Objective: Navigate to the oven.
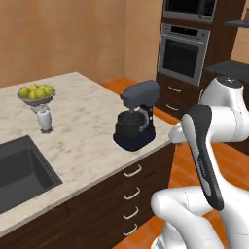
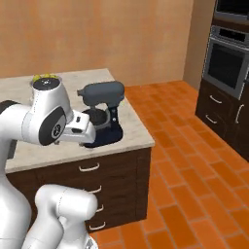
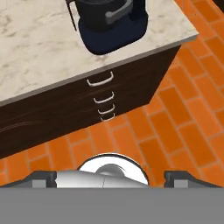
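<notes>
Oven [image 1: 183, 53] well beyond the mixer [image 1: 137, 115]
My end effector [image 3: 112, 178] hangs wide and empty over the floor [image 3: 175, 113], near the mixer's tabletop [image 1: 87, 126].

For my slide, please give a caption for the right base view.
Stand mixer on the island counter; the oven waits across the brick floor.

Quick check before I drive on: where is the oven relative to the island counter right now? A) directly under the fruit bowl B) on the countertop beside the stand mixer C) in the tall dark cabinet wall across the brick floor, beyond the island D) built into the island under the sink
C: the oven sits in the tall cabinet wall, across the brick floor from the island counter holding the stand mixer.
</notes>
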